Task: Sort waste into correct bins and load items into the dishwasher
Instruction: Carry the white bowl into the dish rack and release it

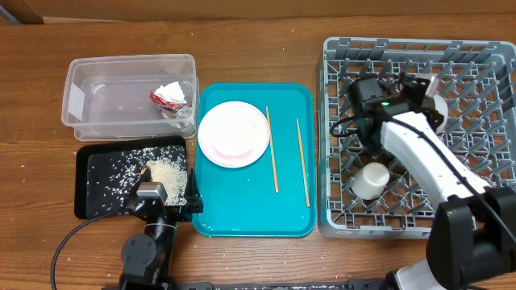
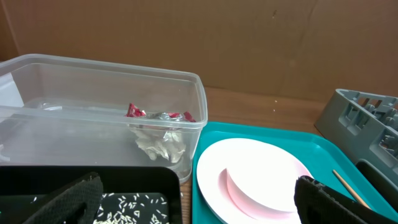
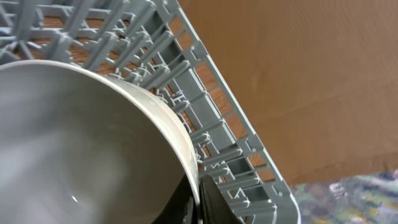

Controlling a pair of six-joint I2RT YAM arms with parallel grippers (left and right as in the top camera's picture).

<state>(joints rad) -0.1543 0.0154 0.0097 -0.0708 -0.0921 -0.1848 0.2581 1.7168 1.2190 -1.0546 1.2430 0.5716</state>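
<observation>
right gripper (image 3: 198, 205) clenched on the bowl (image 3: 81, 143) rim, bowl inside the rack (image 3: 205, 106), far half, close to its wall. left gripper (image 2: 199, 194) spread wide, nothing in it, low over the black tray (image 1: 97, 201) holding rice (image 1: 165, 171). Cup (image 1: 372, 179) in rack, nearer side. Plate (image 1: 234, 133) and chopsticks (image 1: 272, 149) on teal tray (image 1: 242, 213). Wrapper (image 1: 169, 97) and tissue (image 2: 161, 144) in tub (image 1: 89, 72).

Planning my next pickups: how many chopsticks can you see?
2. Both lie on the teal tray, right of the pink plate: one chopstick beside the plate, the other nearer the dish rack. The right arm hides part of the rack.
</observation>
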